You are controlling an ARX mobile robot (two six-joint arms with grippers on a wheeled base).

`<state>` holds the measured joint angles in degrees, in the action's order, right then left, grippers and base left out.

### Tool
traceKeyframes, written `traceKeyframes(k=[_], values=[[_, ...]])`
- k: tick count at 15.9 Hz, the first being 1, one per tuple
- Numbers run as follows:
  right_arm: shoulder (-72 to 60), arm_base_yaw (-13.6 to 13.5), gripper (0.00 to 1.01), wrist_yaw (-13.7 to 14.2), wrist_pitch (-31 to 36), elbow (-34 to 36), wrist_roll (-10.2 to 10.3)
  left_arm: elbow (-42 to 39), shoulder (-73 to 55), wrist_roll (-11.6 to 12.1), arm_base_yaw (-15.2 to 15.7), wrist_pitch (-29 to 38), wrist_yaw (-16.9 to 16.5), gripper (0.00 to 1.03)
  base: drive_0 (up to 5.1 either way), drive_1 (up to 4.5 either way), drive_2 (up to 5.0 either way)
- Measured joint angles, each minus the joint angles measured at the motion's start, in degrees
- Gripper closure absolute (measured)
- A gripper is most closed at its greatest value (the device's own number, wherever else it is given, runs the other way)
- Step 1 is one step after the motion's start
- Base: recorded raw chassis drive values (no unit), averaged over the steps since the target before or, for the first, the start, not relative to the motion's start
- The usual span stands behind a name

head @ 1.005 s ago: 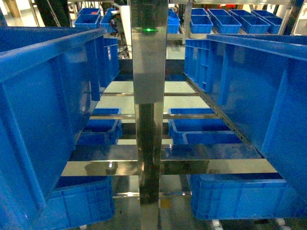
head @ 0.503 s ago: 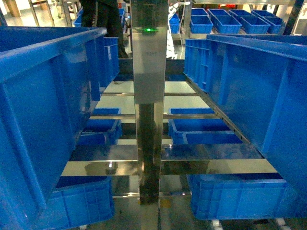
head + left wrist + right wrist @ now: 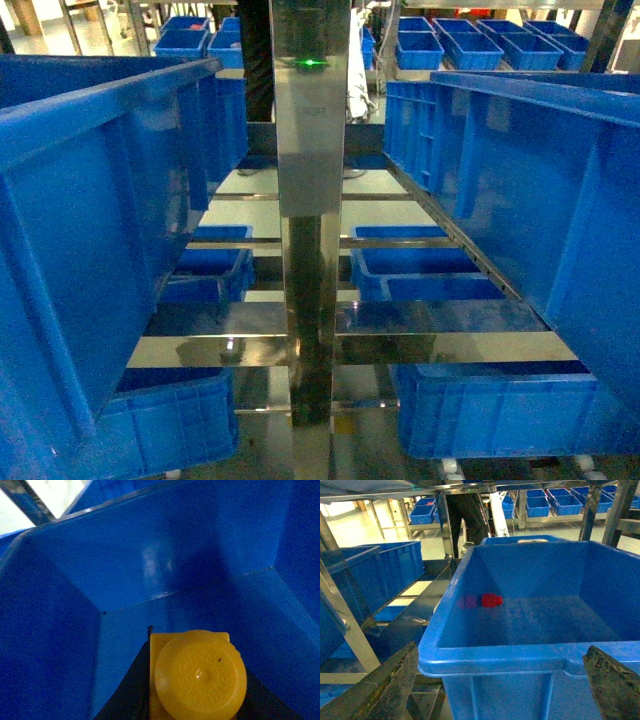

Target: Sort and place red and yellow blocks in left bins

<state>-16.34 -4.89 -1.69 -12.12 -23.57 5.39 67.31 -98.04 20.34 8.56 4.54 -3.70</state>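
Head view unchanged except background person shifted right, left pincer [image 3: 197,700] pinching yellow block [image 3: 200,675], right pincer [image 3: 505,690] spread.

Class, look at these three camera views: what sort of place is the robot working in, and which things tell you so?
Probably a warehouse or factory sorting area: steel shelving, many identical blue bins stacked on racks behind, and a large blue crate.

Blue bins [image 3: 100,230] flanking steel post [image 3: 311,200]

— Dim and grainy inside the blue bin [image 3: 200,550]; soft glare patch on the back wall, yellow block [image 3: 200,675] blurred.
— Brighter elsewhere: daylight from behind, glints on the steel post [image 3: 311,200], finger edges out of focus.
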Motion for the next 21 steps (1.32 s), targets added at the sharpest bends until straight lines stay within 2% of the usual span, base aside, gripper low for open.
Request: traceKeyframes(k=[1,2,5,8,10,12,13,14,15,16,21], values=[[0.0,0.0,0.03,0.0,0.0,0.0,0.0,0.85,-2.03,1.27,-0.02,-0.96,-0.42,0.77,0.0,0.0,0.0],[-0.02,0.0,0.03,0.0,0.0,0.0,0.0,0.85,-3.26,2.19,-0.15,-0.04,-0.24,0.72,0.0,0.0,0.0],[-0.02,0.0,0.03,0.0,0.0,0.0,0.0,0.81,-3.48,2.84,0.5,1.55,-0.2,0.48,0.0,0.0,0.0],[-0.02,0.0,0.03,0.0,0.0,0.0,0.0,-1.79,2.8,2.67,1.22,1.79,-3.58,0.23,0.0,0.0,0.0],[-0.02,0.0,0.03,0.0,0.02,0.0,0.0,-5.97,10.34,2.4,2.38,-0.92,-7.76,0.04,0.0,0.0,0.0],[-0.02,0.0,0.03,0.0,0.0,0.0,0.0,-10.03,16.61,2.08,3.93,-4.7,-11.21,0.06,0.0,0.0,0.0],[-0.02,0.0,0.03,0.0,0.0,0.0,0.0,-11.76,20.52,1.53,5.81,-9.84,-13.81,0.05,0.0,0.0,0.0],[-0.02,0.0,0.03,0.0,0.0,0.0,0.0,-14.62,32.63,-2.91,12.76,-13.86,-20.28,0.05,0.0,0.0,0.0],[0.0,0.0,0.03,0.0,0.0,0.0,0.0,-15.21,44.76,-11.67,14.73,-2.56,-21.44,0.05,0.0,0.0,0.0],[0.0,0.0,0.03,0.0,0.0,0.0,0.0,-15.85,48.09,-14.16,13.84,-3.3,-19.12,0.05,0.0,0.0,0.0],[0.0,0.0,0.03,0.0,0.0,0.0,0.0,-18.45,50.38,-14.82,11.32,-3.5,-15.02,0.05,0.0,0.0,0.0]])
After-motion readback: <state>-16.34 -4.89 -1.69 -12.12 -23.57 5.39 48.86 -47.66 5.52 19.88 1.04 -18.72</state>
